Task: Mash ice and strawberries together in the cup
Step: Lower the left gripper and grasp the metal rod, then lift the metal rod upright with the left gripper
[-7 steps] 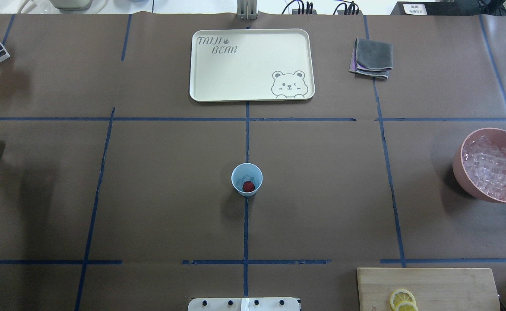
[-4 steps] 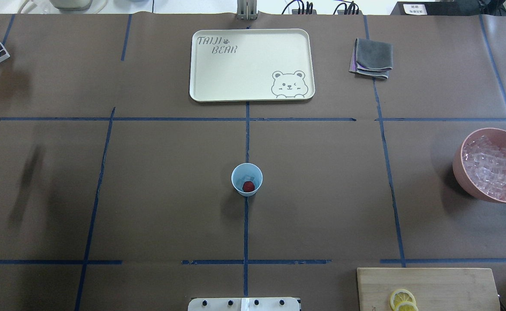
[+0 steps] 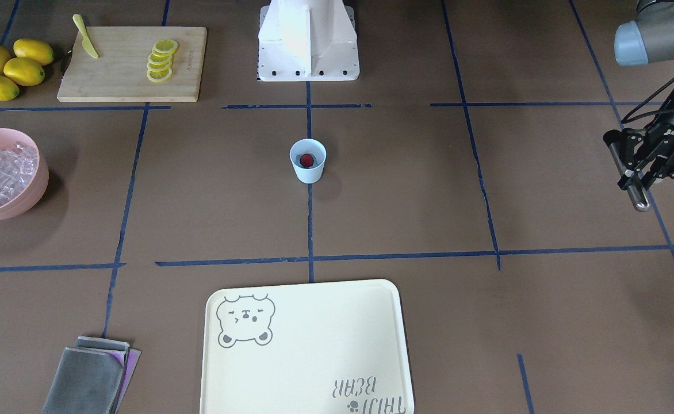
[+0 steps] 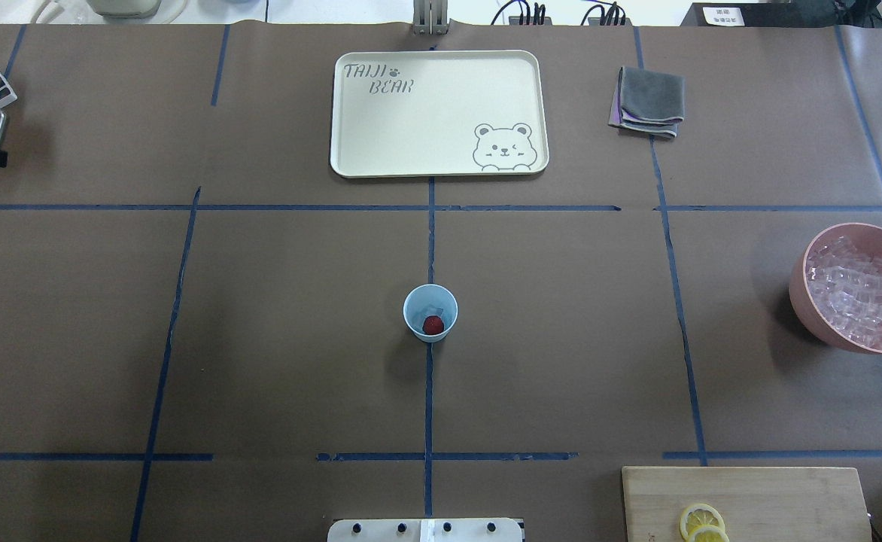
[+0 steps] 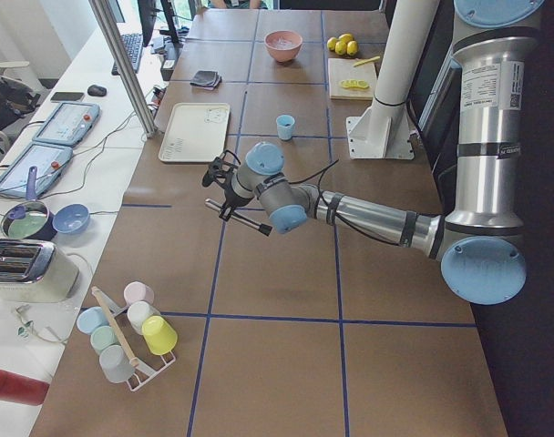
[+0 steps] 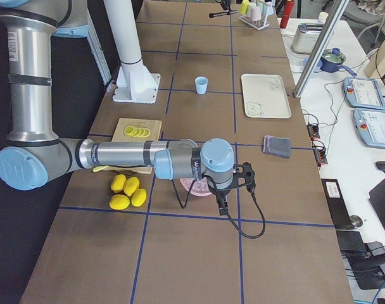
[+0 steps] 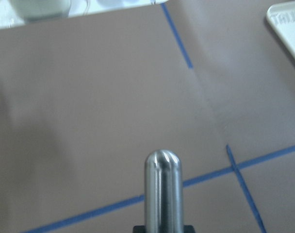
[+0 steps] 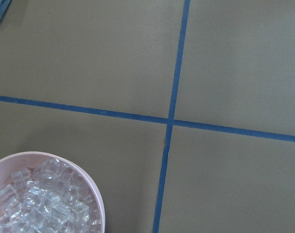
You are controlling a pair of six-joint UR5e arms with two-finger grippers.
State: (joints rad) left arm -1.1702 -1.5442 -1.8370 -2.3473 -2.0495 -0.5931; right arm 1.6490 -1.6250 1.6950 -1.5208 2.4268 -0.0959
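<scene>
My left fingers (image 3: 636, 179) clench a steel pestle (image 3: 638, 201) at the surface's edge, well apart from the cup (image 4: 430, 312) at centre, which holds the strawberry (image 4: 433, 324) on ice (image 4: 431, 309). I should bring the pestle upright over the rim, then press straight down. My right fingers are open, and the cup's bottom is hidden.

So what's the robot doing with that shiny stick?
The left gripper holds a metal rod out at the side, far from the cup. The cup stands in the middle with a strawberry and some ice in it, and nothing is mashed yet. The right gripper hangs near the pink bowl. It is open.
</scene>
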